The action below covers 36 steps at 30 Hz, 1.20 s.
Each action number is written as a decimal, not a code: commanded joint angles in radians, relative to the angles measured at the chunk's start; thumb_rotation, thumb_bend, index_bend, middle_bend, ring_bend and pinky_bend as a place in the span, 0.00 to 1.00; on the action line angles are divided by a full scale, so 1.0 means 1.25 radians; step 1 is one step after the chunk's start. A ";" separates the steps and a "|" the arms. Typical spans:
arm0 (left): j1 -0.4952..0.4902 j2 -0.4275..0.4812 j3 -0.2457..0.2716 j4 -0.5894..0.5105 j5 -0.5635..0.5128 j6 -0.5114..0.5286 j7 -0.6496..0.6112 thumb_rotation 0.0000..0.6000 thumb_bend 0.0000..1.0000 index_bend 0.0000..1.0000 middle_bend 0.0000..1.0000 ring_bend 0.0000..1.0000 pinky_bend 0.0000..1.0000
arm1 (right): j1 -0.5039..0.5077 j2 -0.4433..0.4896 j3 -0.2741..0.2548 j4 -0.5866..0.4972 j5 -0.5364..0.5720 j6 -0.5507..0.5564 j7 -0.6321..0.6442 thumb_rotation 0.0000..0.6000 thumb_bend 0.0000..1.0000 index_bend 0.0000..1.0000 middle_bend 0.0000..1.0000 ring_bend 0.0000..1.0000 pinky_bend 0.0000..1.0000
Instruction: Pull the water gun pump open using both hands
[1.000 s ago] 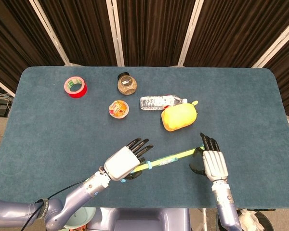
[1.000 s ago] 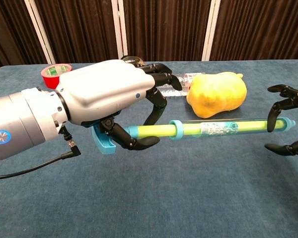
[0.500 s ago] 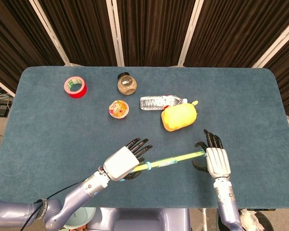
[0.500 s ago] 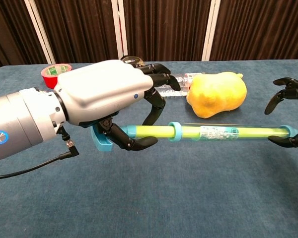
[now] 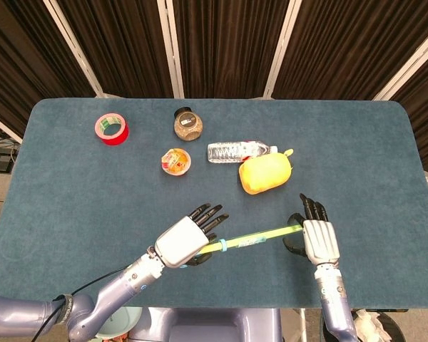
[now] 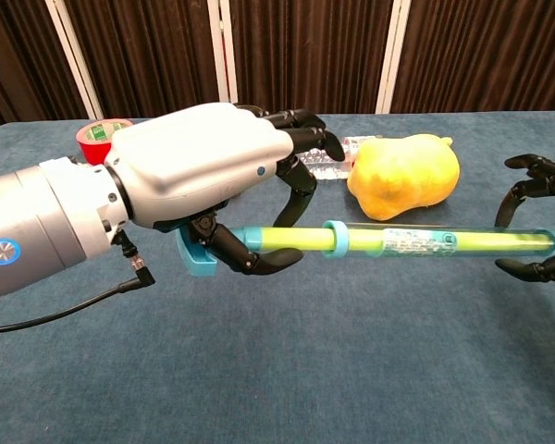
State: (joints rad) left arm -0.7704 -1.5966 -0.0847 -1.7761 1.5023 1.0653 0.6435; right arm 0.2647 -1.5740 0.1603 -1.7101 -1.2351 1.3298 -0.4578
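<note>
The water gun (image 6: 416, 242) is a long clear tube with a yellow-green rod inside, a blue collar (image 6: 336, 238) and a blue handle (image 6: 196, 259). It hangs level just above the table. My left hand (image 6: 203, 176) grips the handle end, fingers wrapped over the rod. My right hand (image 6: 541, 227), cut off by the frame edge, holds the tube's far end between fingers above and thumb below. In the head view the water gun (image 5: 253, 237) spans from my left hand (image 5: 182, 241) to my right hand (image 5: 318, 239) near the table's front edge.
A yellow soft toy (image 5: 265, 173) lies just behind the tube. Further back are a water bottle (image 5: 235, 151), a fruit cup (image 5: 176, 161), a brown jar (image 5: 187, 123) and a red tape roll (image 5: 112, 128). The blue table (image 5: 71, 199) stretches far behind both hands.
The water gun has shifted a little to the right. My right hand's fingers lifted off the tube end, then came back down around it. My left hand kept its grip.
</note>
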 commanded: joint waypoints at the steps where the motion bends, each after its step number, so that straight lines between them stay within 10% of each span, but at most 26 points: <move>1: 0.000 0.000 -0.002 -0.002 -0.001 0.001 0.001 1.00 0.39 0.61 0.11 0.02 0.15 | 0.001 -0.002 -0.001 0.001 0.001 0.001 0.001 1.00 0.32 0.48 0.04 0.05 0.07; 11: -0.001 0.004 -0.005 -0.010 0.001 0.002 0.005 1.00 0.39 0.61 0.11 0.02 0.15 | 0.003 -0.006 -0.005 0.005 -0.003 0.006 0.008 1.00 0.48 0.60 0.08 0.06 0.07; 36: 0.010 0.045 0.002 -0.041 0.033 0.021 -0.011 1.00 0.39 0.61 0.12 0.02 0.15 | 0.006 0.033 0.032 0.056 0.031 0.017 0.037 1.00 0.48 0.70 0.11 0.08 0.07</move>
State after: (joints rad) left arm -0.7587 -1.5437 -0.0820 -1.8230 1.5413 1.0885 0.6293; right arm 0.2717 -1.5350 0.1977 -1.6422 -1.1980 1.3513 -0.4129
